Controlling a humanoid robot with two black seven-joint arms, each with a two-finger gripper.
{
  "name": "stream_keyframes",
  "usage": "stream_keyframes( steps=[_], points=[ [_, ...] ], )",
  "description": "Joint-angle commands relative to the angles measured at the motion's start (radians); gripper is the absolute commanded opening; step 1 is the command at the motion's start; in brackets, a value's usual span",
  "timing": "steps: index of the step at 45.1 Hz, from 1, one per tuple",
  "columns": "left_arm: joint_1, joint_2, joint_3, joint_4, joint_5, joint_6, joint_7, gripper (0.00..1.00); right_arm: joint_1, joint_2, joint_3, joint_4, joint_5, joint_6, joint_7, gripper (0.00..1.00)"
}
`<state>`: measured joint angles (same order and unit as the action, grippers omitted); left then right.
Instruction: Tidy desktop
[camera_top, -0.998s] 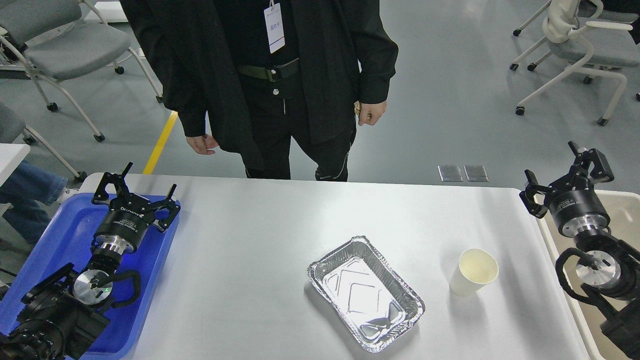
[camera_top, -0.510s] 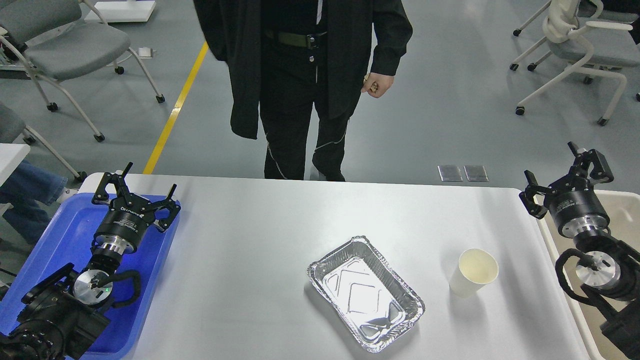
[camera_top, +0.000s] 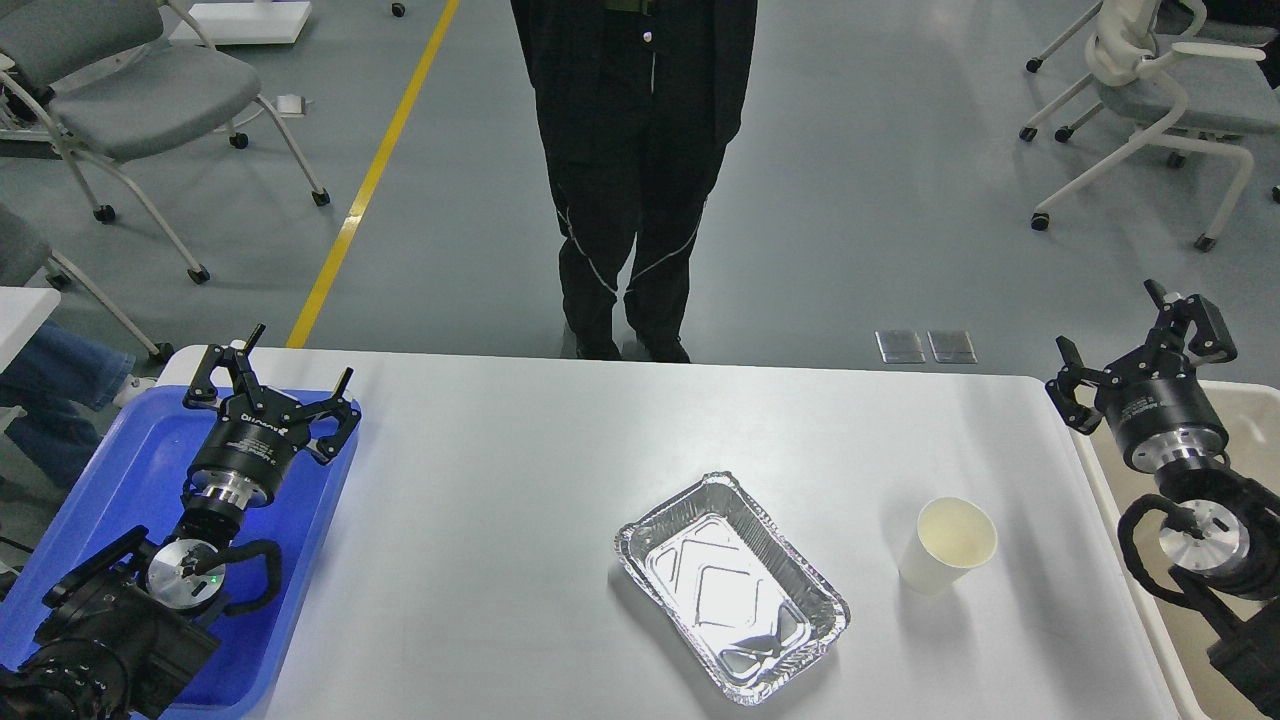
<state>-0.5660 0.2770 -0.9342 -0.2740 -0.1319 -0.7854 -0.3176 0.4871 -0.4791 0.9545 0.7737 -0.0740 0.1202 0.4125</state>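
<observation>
Leftmost, at the lower left of the frame, a blue plastic tray (camera_top: 120, 470) is seen, lying on the left end of the desktop (camera_top: 500, 470). Above the tray the left gripper (camera_top: 272, 383) is held, its two black fingers spread apart and nothing between them; the arm behind it runs down to the lower-left corner.

Item, the desktop: a wide white surface with rounded corners, filling the lower half of the frame from the tray to the beige bin.

Item, a foil container (camera_top: 732, 585): rectangular, silver, empty, set at a slant on the desktop at lower centre.

Item, a paper cup (camera_top: 947, 545): pale, upright, its mouth open, placed on the desktop just right of the foil container and apart from it.

Item, the right gripper (camera_top: 1140, 348): found at the right edge of the frame, its fingers parted and nothing held; it is raised over the boundary between the desktop and a beige bin (camera_top: 1255, 420), which is partly hidden by the arm.

Beyond the desktop, at upper centre, the legs of a person in black (camera_top: 635, 170) are shown on the grey floor. A yellow floor line (camera_top: 375, 170) is seen at upper left beside a grey chair (camera_top: 130, 90), and a white chair (camera_top: 1160, 110) at upper right.
</observation>
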Motion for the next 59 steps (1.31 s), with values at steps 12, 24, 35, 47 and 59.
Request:
stream_keyframes(
  steps=[12,24,35,47,59],
  points=[
    [0.000,-0.001,0.000,-0.001,0.000,0.000,0.000,1.00,0.001,-0.024,0.001,-0.019,-0.001,-0.002,0.000,1.00],
    [0.000,-0.001,0.000,-0.001,0.000,0.000,0.000,1.00,0.004,-0.047,0.009,-0.020,0.000,-0.004,0.000,1.00],
    [0.000,-0.001,0.000,-0.001,0.000,0.000,0.000,1.00,0.036,-0.111,-0.007,-0.002,0.000,-0.013,0.000,1.00],
    [0.000,-0.001,0.000,0.001,0.000,0.000,0.000,1.00,0.142,-0.199,-0.180,-0.014,-0.122,-0.016,-0.001,1.00],
    [0.000,-0.001,0.000,0.001,0.000,0.000,0.000,1.00,0.346,-0.296,-0.575,-0.013,-0.201,-0.025,-0.001,1.00]
  ],
)
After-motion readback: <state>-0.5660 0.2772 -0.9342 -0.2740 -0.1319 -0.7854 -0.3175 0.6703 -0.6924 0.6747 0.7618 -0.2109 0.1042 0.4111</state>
